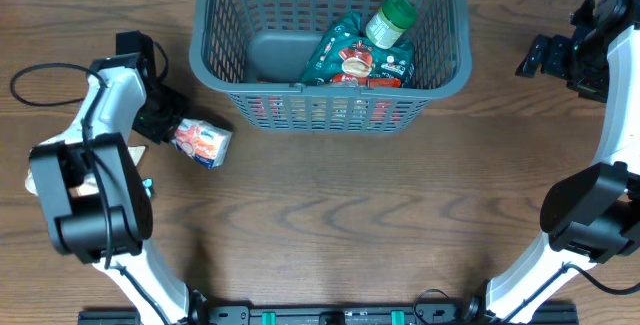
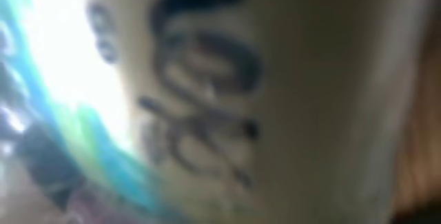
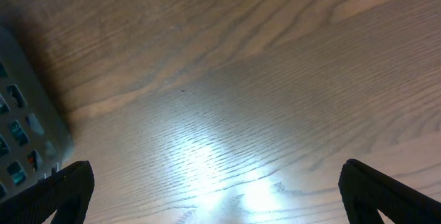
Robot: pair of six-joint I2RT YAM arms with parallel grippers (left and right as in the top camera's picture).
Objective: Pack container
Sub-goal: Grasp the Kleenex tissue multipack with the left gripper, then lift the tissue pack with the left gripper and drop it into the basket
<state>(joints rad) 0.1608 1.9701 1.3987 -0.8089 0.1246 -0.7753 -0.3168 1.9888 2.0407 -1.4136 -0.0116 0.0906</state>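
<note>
At the far middle of a brown wooden table (image 1: 350, 205), large dark grey slotted plastic basket (image 1: 330, 112), left gripper (image 1: 168, 128) clamped narrow on crinkled white printed packet (image 1: 203, 144) just left of it, right gripper (image 3: 219, 193) jaws wide above the tabletop

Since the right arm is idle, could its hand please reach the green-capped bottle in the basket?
Probably yes: the bottle lies atop the packets in the open-topped container, nothing covers it, and the right hand is open nearby.
</note>
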